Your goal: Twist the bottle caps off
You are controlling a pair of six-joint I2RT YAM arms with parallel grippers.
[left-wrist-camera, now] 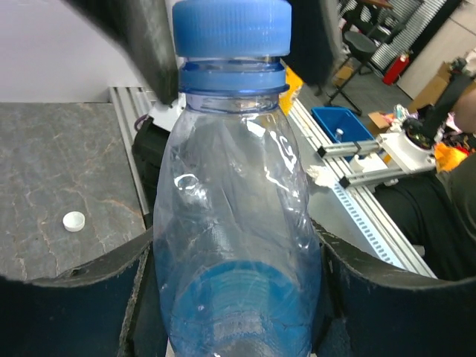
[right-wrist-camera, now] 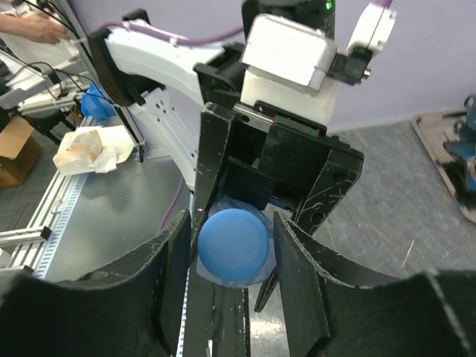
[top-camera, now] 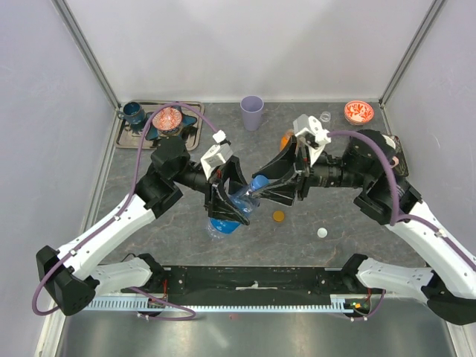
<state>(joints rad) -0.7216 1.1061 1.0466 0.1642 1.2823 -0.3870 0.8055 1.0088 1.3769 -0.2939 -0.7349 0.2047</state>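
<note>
Two caps are off: the orange cap and the white cap lie loose on the table. The blue cap is still seated on the blue bottle, which is held tilted between the arms. The left tool is clamped on the bottle body. The right tool looks open around the blue cap. Roughly half done by my read; I can't make out the fourth cap.

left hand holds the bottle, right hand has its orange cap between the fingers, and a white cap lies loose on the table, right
No: the cap is blue, not orange; the right wrist view shows it between the fingers of the right hand. The left hand does hold the bottle, and a white cap lies loose on the table.
</note>
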